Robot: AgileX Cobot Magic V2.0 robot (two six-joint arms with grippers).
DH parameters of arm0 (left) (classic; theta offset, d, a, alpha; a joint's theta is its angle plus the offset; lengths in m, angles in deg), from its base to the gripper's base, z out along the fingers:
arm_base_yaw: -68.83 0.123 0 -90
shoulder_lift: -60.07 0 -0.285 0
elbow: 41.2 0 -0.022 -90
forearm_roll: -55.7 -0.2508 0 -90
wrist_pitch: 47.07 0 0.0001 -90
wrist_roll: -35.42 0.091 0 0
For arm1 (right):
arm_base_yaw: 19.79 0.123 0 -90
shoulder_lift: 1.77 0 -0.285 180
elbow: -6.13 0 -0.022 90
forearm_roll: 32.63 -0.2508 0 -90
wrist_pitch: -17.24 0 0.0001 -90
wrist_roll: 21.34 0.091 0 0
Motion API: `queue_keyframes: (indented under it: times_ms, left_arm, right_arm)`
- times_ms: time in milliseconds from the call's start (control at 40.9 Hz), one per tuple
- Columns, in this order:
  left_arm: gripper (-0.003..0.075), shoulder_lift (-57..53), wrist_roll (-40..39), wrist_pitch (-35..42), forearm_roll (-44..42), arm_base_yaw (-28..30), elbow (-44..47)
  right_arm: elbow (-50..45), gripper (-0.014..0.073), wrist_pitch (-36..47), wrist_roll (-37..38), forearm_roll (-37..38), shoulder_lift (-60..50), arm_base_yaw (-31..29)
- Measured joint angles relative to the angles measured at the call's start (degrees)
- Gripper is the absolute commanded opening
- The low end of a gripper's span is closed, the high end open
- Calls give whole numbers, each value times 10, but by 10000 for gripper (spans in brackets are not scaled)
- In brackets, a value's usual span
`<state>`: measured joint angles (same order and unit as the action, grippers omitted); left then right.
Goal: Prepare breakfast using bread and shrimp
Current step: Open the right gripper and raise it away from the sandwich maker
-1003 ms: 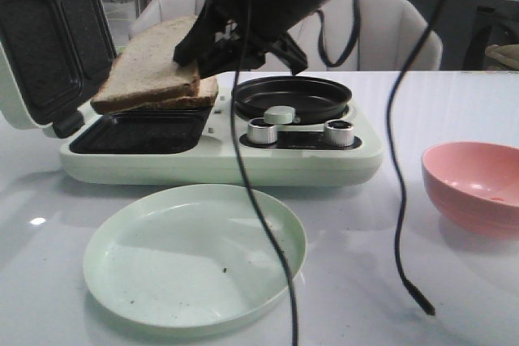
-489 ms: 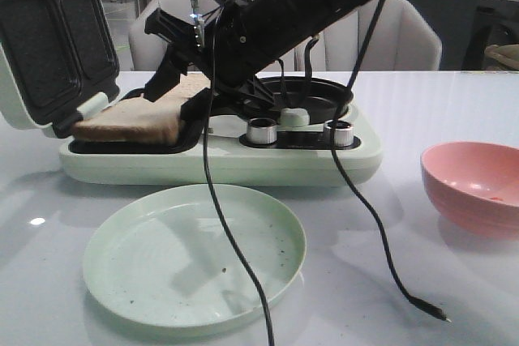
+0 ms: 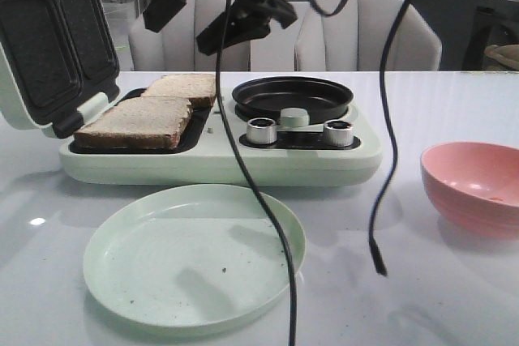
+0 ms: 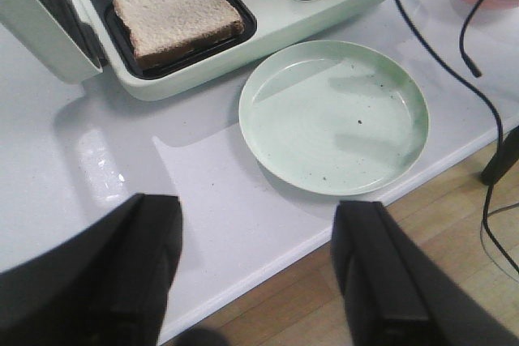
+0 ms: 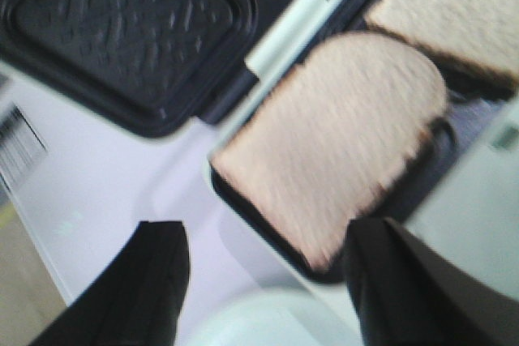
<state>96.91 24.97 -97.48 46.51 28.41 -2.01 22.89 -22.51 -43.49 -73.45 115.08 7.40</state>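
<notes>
Lying flat side by side in the open sandwich maker [image 3: 219,160], the 2 bread slices [image 3: 136,121] sit ready for toasting, so the right gripper [image 3: 212,7] hangs above them spread and empty, and the left gripper [image 4: 255,273] is likewise spread and empty.

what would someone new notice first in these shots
Two bread slices lie side by side in the open sandwich maker, at the table's left rear. The right gripper hangs open above them, holding nothing. In front sits an empty pale green plate, with a pink bowl at the right.
</notes>
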Motion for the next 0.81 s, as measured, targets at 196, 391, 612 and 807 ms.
queue_keyframes:
  times_ms: [196, 391, 612, 807]
  left_arm:
    - [454, 0, 0, 0, 0, 0, 0]
    - [454, 0, 0, -1, 0, 0, 0]
    - [454, 0, 0, -1, 0, 0, 0]
    - [454, 0, 0, -1, 0, 0, 0]
  right_arm:
    - [-39, 521, -66, 137, 240, -100, 5]
    - [-169, 521, -62, 158, 302, -234, 8]
    - [-340, 521, -34, 160, 306, -394, 8]
    - [-470, 521, -27, 171, 307, -530, 8]
